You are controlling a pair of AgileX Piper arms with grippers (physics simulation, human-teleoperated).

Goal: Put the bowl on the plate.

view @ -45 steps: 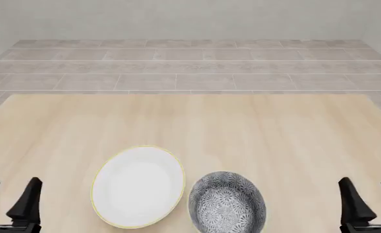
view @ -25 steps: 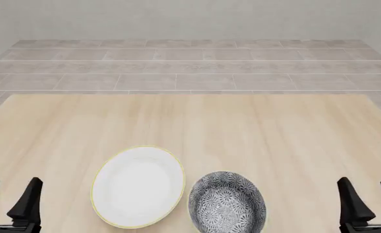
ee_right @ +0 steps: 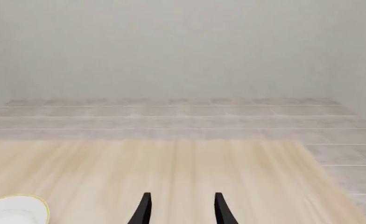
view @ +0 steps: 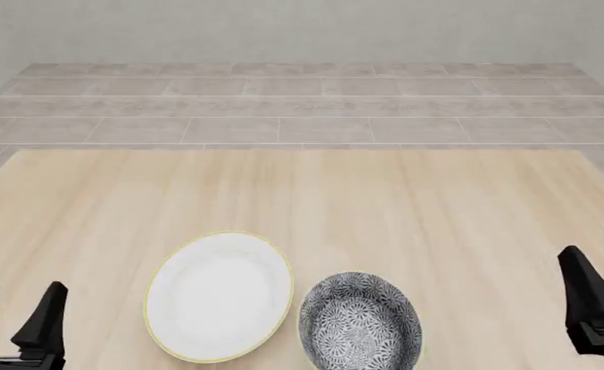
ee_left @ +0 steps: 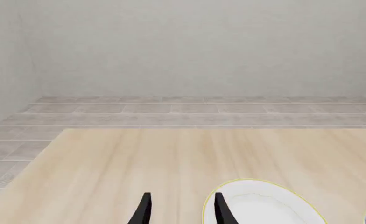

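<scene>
The bowl (view: 360, 322) stands on the table (view: 313, 193) near its front edge, just beside the plate (view: 219, 296) on the plate's right, and the two rims are almost touching; the bowl is not yet on the plate, so I judge the task is at its very start, with the reach for the bowl as the step in hand. The left gripper (view: 15, 312) hangs low at the left corner of the front view with its fingers apart and nothing between them, and its own camera shows the same. The right gripper (ee_right: 179, 207) also has its fingers apart and empty in its wrist view; in the front view only one finger of it shows at the right edge. Because the bowl is on the right side, the right arm seems the better one for it. A good way is probably to come down over the rim on the side away from the plate, one finger inside and one outside the wall, and close firmly. Then lift the bowl high enough to clear the plate's yellow rim, so the plate is not pushed, carry it across to the left, and lower it on the middle of the plate.
</scene>
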